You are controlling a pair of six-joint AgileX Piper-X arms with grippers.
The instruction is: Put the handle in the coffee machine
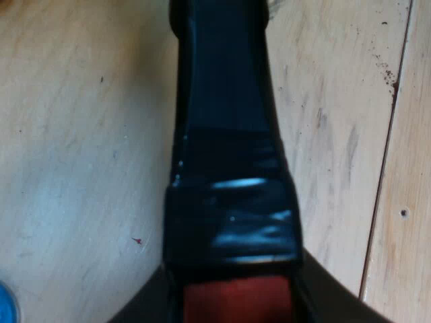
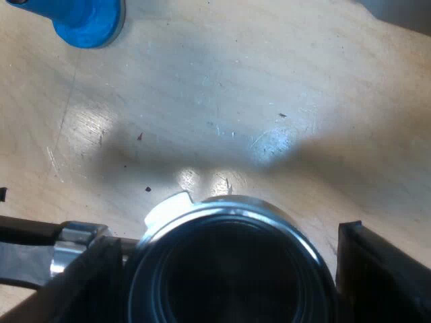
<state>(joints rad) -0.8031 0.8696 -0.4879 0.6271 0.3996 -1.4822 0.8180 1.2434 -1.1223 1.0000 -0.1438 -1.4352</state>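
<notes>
The metal holder's dark handle (image 1: 225,121) runs straight away from my left gripper (image 1: 236,303), which is shut on its red end (image 1: 236,299). The holder hangs over the pale wooden table (image 1: 81,134). In the right wrist view the holder's round metal basket (image 2: 229,215) sits between the fingers of my right gripper (image 2: 229,276). One finger (image 2: 87,282) lies against the basket's side, the other (image 2: 380,269) stands a sliver off the rim, so this gripper is open. The handle's neck (image 2: 27,252) leads off past the nearer finger.
A blue tamper (image 2: 87,20) stands on the wooden table (image 2: 269,101) some way beyond the basket; a blue edge (image 1: 5,306) also shows near the left gripper. A seam between boards (image 1: 384,168) runs alongside the handle.
</notes>
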